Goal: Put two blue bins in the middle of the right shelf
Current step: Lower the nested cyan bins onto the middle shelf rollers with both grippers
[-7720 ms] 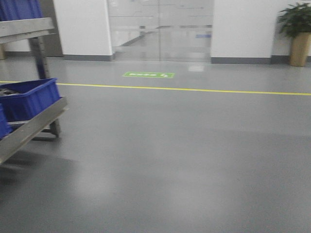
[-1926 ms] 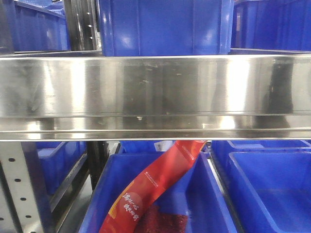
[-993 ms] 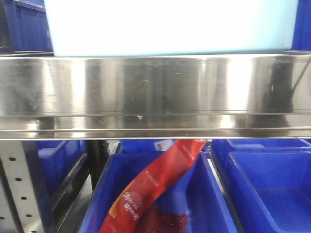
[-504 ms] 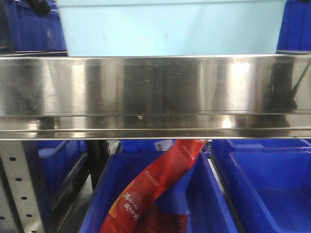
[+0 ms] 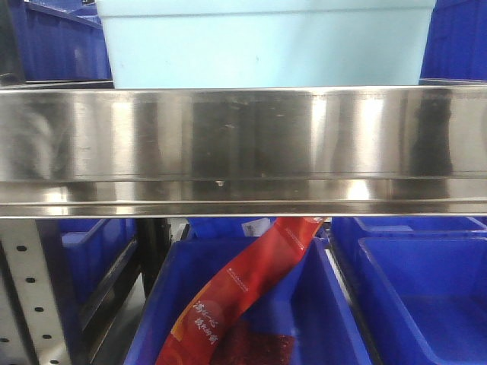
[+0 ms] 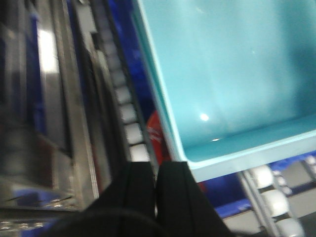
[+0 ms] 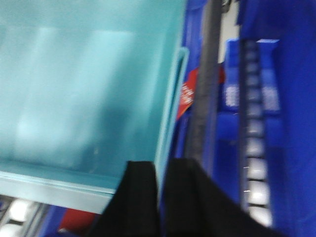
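On the shelf rollers, the pale bin looks empty, light, stiff; left hand pressed together beside its corner, right hand pinching the thick rim.

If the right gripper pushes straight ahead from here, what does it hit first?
Probably the pale blue bin's side wall: the right gripper straddles that wall's rim, one finger inside, one outside. Whether it already grips the wall is unclear, since the view is blurred. A dark rail runs just outside it.
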Available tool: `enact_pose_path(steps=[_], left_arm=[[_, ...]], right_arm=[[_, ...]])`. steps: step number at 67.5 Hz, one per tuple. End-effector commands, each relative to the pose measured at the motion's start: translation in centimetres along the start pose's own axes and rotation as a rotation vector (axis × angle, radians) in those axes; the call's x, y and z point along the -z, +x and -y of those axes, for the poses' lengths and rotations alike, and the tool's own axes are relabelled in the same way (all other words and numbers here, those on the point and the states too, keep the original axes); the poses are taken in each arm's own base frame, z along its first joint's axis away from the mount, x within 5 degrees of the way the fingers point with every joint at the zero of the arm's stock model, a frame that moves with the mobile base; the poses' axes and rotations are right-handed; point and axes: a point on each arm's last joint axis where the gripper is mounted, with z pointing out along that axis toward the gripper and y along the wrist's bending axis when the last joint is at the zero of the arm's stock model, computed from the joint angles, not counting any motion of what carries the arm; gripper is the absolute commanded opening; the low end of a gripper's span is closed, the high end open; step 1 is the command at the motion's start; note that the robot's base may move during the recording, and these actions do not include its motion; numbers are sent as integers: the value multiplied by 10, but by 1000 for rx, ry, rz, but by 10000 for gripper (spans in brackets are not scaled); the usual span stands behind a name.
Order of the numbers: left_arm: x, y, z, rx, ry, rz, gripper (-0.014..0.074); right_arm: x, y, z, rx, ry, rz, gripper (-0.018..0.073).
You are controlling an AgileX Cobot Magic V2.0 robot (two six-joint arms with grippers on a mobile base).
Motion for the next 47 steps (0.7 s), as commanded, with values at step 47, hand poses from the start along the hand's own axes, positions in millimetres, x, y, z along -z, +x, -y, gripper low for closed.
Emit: enact_pose_path(steps=[47], left_arm=[[82,163,-17,47,4,534,-111]], right_arm=[[19,137,18,67,70,199,-162]])
